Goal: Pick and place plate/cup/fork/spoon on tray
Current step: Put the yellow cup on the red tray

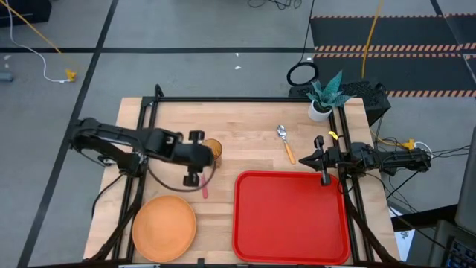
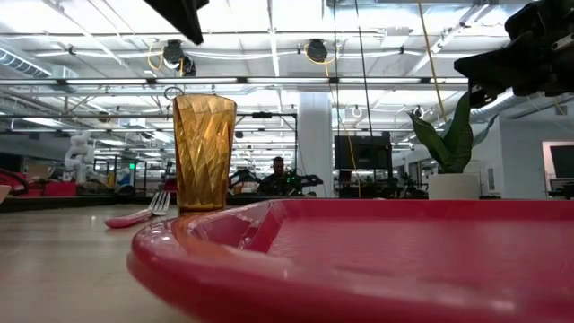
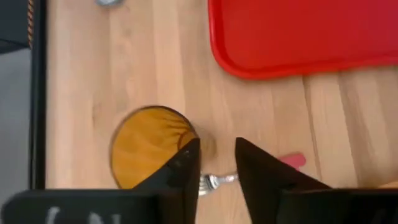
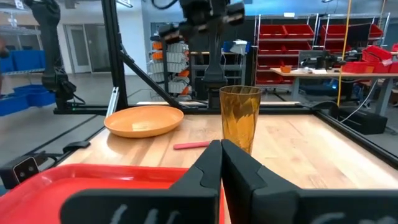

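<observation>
A: Plate [image 1: 163, 225] sits at the bench's [image 1: 245, 141] near-left corner. Left claw [image 1: 196, 158] hangs over the fork [image 1: 204, 186], beside the cup [image 1: 214, 149]; fingers parted, holding nothing.

B: So the fork pick looks to be in hand. Next?

A: Likely drop straight down, straddle the handle, close.

B: Rightward?

A: Tray [image 1: 290, 216] at the near-right, nothing on it. Spoon [image 1: 285, 143] lies beyond its far edge. Right claw [image 1: 324, 158] waits at the tray's far-right corner, clenched on nothing.

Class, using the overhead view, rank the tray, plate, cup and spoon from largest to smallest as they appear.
1. Tray
2. Plate
3. Spoon and cup: too alike to rank; the left arm partly hides the cup.
</observation>
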Controlling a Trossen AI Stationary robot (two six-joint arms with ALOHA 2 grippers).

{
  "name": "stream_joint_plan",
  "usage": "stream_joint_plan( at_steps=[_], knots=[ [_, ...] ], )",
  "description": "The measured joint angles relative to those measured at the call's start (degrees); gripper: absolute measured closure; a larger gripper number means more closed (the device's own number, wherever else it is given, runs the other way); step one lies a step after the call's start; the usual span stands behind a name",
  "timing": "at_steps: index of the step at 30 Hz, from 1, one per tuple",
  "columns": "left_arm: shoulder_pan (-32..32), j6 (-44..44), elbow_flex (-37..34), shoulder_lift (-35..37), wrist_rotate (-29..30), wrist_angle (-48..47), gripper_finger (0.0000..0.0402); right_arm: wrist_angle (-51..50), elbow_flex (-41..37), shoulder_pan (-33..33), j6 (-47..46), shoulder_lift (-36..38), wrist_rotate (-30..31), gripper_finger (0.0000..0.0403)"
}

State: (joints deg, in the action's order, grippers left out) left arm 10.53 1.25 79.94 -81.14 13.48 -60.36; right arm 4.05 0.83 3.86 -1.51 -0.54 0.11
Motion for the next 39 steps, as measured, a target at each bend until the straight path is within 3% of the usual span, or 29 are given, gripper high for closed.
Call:
stream_joint_plan(
  at_steps=[10,15,24,28,36,39],
  knots=[
    [-0.83,-2.46,-0.02,-7.07,0.13,-0.69,0.0198,0.07,0.0,0.0,-1.06,0.0,-0.14,0.0403],
    [-2.34,-4.08,-0.02,-9.32,3.54,-0.8,0.0188,0.44,-0.01,0.0,-0.93,-0.02,-0.14,0.0403],
    [-4.52,-4.64,-0.09,-13.76,2.57,-1.43,0.019,1.33,0.0,0.0,-0.87,-0.02,-0.17,0.0403],
    [-4.1,-5.05,-0.09,-14.54,2.13,-1.46,0.0231,1.58,0.01,0.0,-0.86,-0.02,-0.16,0.0403],
    [-2.43,-7.36,0.02,-13.51,1.53,-1.44,0.038,1.79,0.01,0.0,-0.84,-0.02,-0.16,0.0403],
    [-1.14,-7.85,0.65,-13.36,1.34,-1.89,0.0388,2.22,0.0,0.0,-0.84,-0.02,-0.06,0.0403]
  ],
)
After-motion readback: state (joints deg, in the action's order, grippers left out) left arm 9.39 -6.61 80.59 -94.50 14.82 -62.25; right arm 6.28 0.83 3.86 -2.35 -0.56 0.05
